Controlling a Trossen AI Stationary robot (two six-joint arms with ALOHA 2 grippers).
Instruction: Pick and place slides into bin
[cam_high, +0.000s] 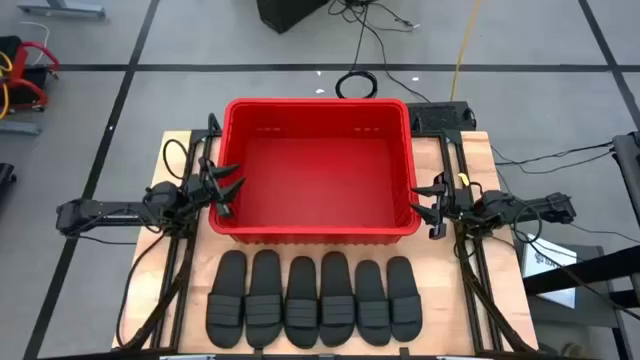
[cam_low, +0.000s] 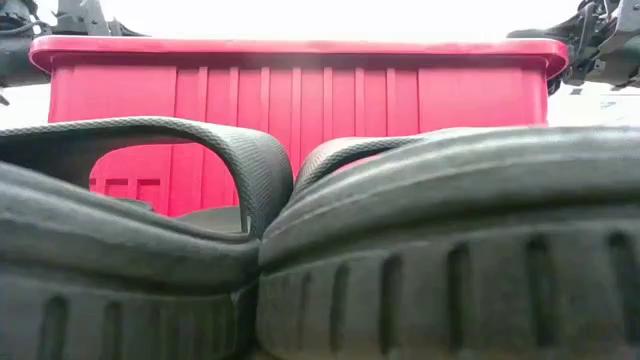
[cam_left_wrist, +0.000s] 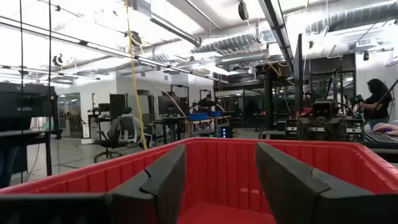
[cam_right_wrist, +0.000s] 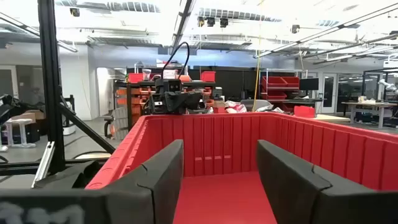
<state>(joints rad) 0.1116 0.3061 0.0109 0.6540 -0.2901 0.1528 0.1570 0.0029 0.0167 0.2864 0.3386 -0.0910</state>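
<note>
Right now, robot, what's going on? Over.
Left gripper and right gripper open, at bin's sides. Six black rubber slide sandals in a row on table. Big red plastic bin has nothing inside. Nothing blocking.

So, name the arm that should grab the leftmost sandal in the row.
Left. Its end effector hangs open at the bin's left wall, on that sandal's side; the right end effector sits across the bin.

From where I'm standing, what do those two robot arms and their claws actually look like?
Both arms are dark, slim and jointed, with black cables trailing along them. The left gripper and the right gripper each end in two black fingers. Close up, the fingers are matte, chunky, angular wedges. A small yellow marking sits near the right wrist.
</note>
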